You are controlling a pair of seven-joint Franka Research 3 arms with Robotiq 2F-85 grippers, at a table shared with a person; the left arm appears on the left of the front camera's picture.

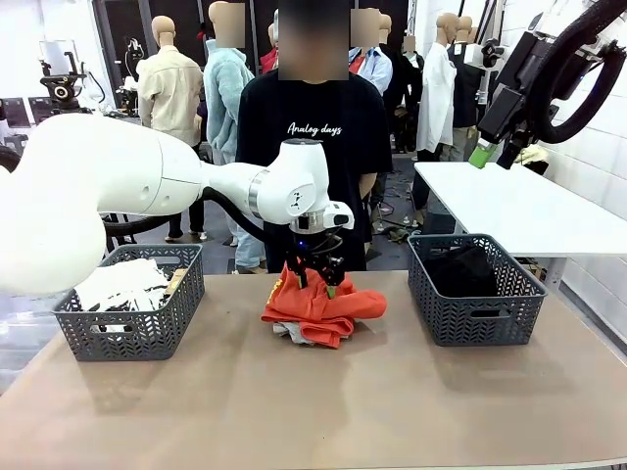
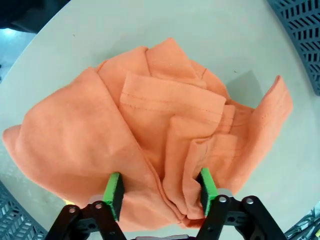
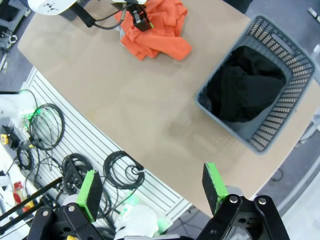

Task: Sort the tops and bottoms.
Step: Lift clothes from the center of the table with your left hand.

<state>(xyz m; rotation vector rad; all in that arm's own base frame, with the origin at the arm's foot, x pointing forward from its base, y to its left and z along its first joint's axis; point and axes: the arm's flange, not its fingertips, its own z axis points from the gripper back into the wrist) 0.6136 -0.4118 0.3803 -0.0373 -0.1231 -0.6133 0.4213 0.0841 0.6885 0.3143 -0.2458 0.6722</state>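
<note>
An orange top [image 1: 318, 308] lies crumpled mid-table over a bit of light grey top [image 1: 284, 331]. My left gripper [image 1: 315, 279] is down on the heap. In the left wrist view its jaws [image 2: 160, 192] are open, and folds of the orange top [image 2: 165, 125] bunch between the green pads. The white printed top [image 1: 122, 284] lies in the left basket [image 1: 127, 328]. The black bottoms [image 1: 460, 269] lie in the right basket [image 1: 480, 318]. My right gripper [image 1: 485, 155] hangs high at the right, open and holding nothing; its own view [image 3: 152, 187] looks down on the orange top [image 3: 160, 30] and the bottoms [image 3: 245, 85].
A person in a black lettered T-shirt [image 1: 313, 147] stands behind the table's far edge. A white table [image 1: 519, 206] stands at the back right. Beyond the table's edge, cables [image 3: 75, 165] lie on the floor. Bare tabletop lies in front of the heap and baskets.
</note>
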